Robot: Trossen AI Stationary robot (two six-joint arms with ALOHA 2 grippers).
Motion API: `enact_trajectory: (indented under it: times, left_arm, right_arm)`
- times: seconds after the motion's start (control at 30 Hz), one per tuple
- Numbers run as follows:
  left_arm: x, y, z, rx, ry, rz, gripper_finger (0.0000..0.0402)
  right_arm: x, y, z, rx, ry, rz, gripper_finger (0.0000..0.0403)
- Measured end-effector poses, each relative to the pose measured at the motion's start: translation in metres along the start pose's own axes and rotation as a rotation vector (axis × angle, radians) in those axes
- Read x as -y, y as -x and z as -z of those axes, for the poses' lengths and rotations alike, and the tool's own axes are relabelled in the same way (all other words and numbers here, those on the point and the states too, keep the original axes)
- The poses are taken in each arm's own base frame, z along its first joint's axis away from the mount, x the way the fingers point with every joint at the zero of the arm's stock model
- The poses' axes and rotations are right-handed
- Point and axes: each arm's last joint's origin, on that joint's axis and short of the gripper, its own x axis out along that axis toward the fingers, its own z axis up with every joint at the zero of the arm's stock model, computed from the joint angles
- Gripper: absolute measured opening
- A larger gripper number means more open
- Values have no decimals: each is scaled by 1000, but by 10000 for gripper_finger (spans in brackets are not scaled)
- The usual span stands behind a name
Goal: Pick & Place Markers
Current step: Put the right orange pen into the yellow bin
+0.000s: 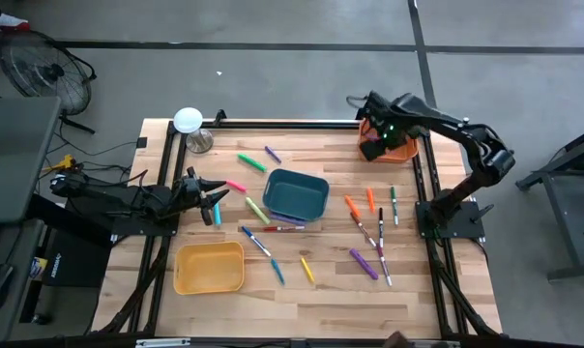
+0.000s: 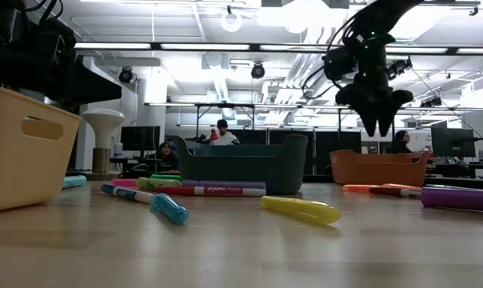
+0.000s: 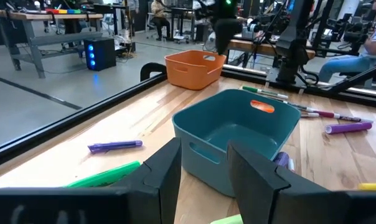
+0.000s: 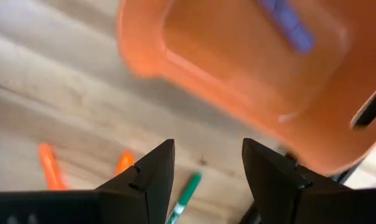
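Note:
Many coloured markers lie loose on the wooden table: a green one (image 1: 251,162), a purple one (image 1: 363,263), two orange ones (image 1: 352,206) and a yellow one (image 1: 307,270). My right gripper (image 1: 373,141) hangs open, pointing down, above the orange bin (image 1: 400,149) at the far right. A purple marker (image 4: 287,25) lies inside that bin. My left gripper (image 1: 215,199) waits open and level at the table's left, facing the teal bin (image 3: 238,140). Neither gripper has anything between its fingers.
The teal bin (image 1: 297,193) stands mid-table and a yellow bin (image 1: 210,268) near the front left. A white round-topped object (image 1: 188,120) and a metal cup (image 1: 201,143) stand at the far left corner. Black frame rails (image 1: 423,184) run along the table's sides.

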Motion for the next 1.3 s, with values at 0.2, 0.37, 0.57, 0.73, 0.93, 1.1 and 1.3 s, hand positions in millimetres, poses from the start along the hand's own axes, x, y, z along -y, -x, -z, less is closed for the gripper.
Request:
enact_trajectory:
  times: [0.2, 0.37, 0.57, 0.73, 0.93, 1.1, 1.3]
  left_arm:
    - [0, 0, 0, 0, 0, 0, 127]
    - [0, 0, 0, -1, 0, 0, 127]
    - [0, 0, 0, 0, -7, -3, 127]
    - [0, 0, 0, 0, -27, -3, 127]
    - [0, 0, 0, 0, -27, -3, 127]
    - [0, 0, 0, 0, -27, -4, 127]
    - [0, 0, 0, 0, -23, -4, 127]
  right_arm:
    - [-36, -3, 25, -35, 7, 66, 177]
    - [-69, 0, 47, 23, 21, 113, 177]
    - [-90, -20, 76, 33, 36, 159, 177]
    - [-82, -48, 95, -24, -35, 151, 177]
    - [-81, -62, 100, 18, -104, -13, 176]
    - [-80, -71, 103, 34, -146, -46, 176]
    - [-79, -87, 110, 47, -163, -69, 176]
